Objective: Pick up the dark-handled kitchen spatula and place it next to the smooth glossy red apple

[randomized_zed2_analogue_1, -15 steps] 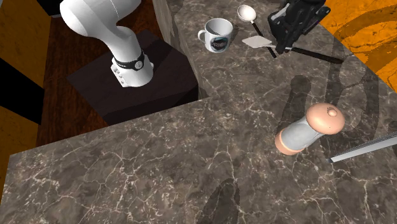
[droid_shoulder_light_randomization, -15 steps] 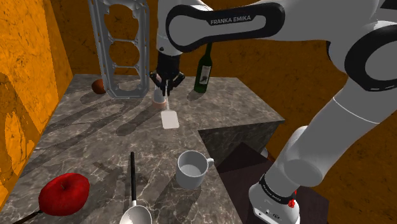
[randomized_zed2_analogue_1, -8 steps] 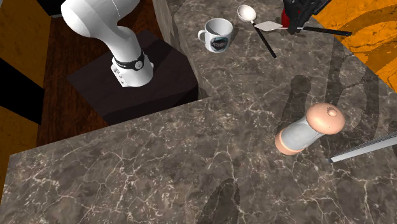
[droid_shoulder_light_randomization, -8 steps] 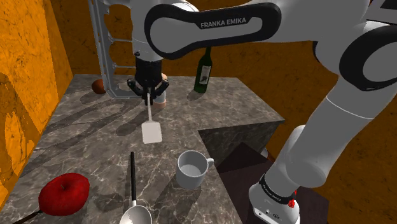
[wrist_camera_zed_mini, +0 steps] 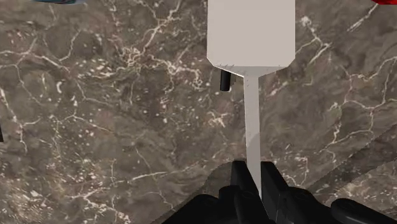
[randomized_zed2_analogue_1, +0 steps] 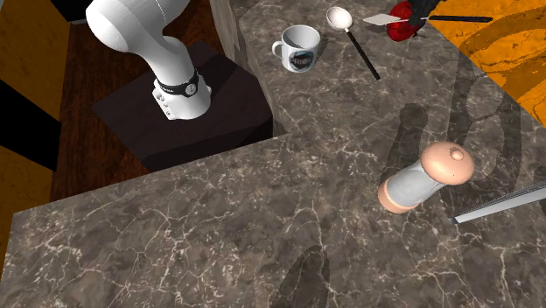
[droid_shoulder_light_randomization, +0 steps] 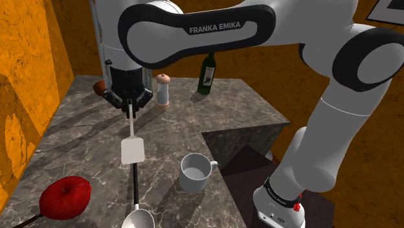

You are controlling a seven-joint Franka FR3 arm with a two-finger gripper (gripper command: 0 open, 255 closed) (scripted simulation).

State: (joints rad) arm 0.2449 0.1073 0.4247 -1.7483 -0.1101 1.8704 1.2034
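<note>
Above the tabletop (droid_shoulder_light_randomization: 78,139), left of centre in the shoulder view, the pincer (droid_shoulder_light_randomization: 130,103) clasps the spatula (droid_shoulder_light_randomization: 133,150) by its handle, pale blade held out level, up and right of the apple (droid_shoulder_light_randomization: 65,196).

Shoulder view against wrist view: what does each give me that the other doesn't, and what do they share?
Shoulder view adds the whole red apple, the green bottle and the arm. Wrist view adds a close look at the end effector, its fingers clasping the spatula by its pale shaft. Both share the spatula, held blade-first over the marble counter.
</note>
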